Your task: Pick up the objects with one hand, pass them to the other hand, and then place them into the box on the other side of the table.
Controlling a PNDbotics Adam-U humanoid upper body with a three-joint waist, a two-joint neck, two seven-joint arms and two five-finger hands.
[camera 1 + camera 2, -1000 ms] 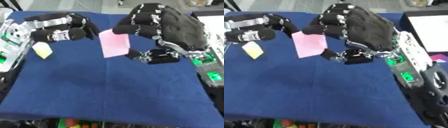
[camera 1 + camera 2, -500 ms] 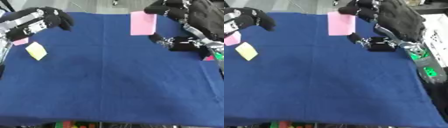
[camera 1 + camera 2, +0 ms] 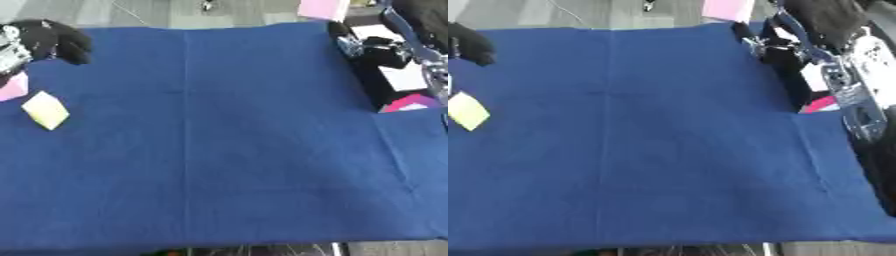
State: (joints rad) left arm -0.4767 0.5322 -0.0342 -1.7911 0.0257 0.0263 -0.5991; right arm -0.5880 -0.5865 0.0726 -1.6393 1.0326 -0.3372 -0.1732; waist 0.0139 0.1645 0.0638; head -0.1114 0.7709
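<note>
My right hand (image 3: 826, 21) is at the far right corner, over the table's edge. Its fingers pinch a thick pink piece (image 3: 728, 8) that is cut off by the top of the view, and its thumb (image 3: 372, 50) hangs above the black box (image 3: 378, 85) on the right side. The box shows white on top and magenta on its front side. My left hand (image 3: 54, 38) is at the far left corner with its fingers curled and nothing in them. A yellow block (image 3: 45, 111) lies on the blue cloth (image 3: 227, 140) near the left edge.
A second pink piece (image 3: 11, 87) pokes in at the left edge, just above the yellow block. My right forearm, with its white and green parts (image 3: 857, 95), runs down the right side beside the box. Grey floor shows beyond the far edge.
My right hand has carried the pink piece from the middle of the far side to the far right corner above the box. My left hand has drawn back to the left. The view has tilted too.
</note>
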